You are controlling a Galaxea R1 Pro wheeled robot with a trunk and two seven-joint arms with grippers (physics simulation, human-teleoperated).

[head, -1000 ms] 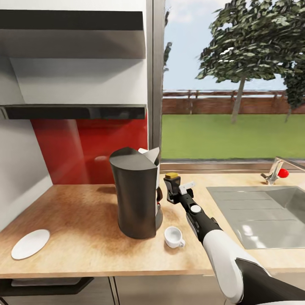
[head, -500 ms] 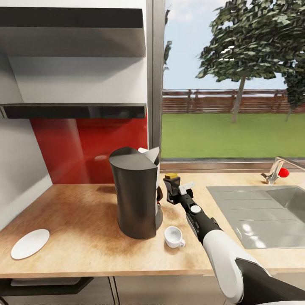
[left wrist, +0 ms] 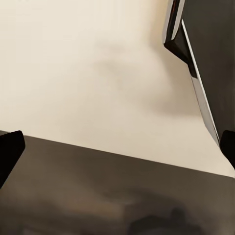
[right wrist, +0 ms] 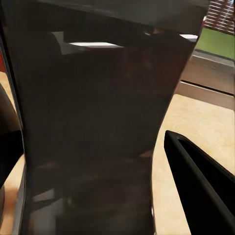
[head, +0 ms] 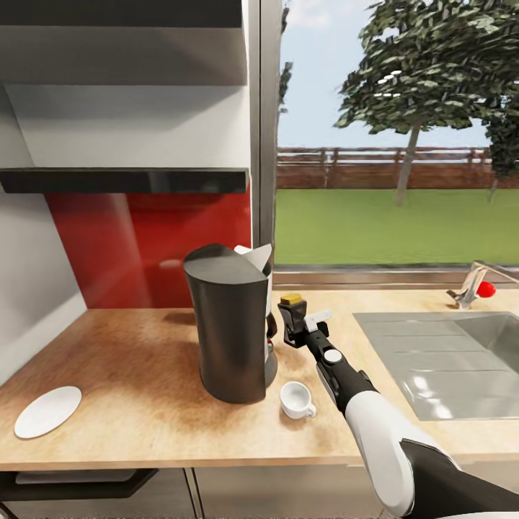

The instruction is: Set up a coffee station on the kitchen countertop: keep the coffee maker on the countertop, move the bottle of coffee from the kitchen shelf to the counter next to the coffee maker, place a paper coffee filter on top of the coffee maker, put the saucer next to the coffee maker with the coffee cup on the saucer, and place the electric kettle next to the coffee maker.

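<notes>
The tall dark coffee maker (head: 231,324) stands on the beige countertop (head: 137,353), with the white paper coffee filter (head: 256,259) on its top at the back. Just right of it, my right gripper (head: 289,322) is shut on the bottle of coffee (head: 291,299), whose yellowish top shows above the fingers. In the right wrist view the dark waisted bottle (right wrist: 98,127) stands between the fingers (right wrist: 205,186). The coffee cup (head: 295,400) sits on the counter in front. The saucer (head: 47,411) lies far left near the edge. My left gripper (left wrist: 119,146) is open. The electric kettle is out of view.
A grey inset sink (head: 440,360) with a red-knobbed tap (head: 477,290) takes up the counter's right side. The black kitchen shelf (head: 130,180) hangs over a red backsplash (head: 144,245). A window sill (head: 389,277) runs behind the counter.
The kitchen has shifted slightly upward in the picture, so the camera has moved. The right arm, bottle keep their places in the picture, while the cup and saucer have shifted slightly upward.
</notes>
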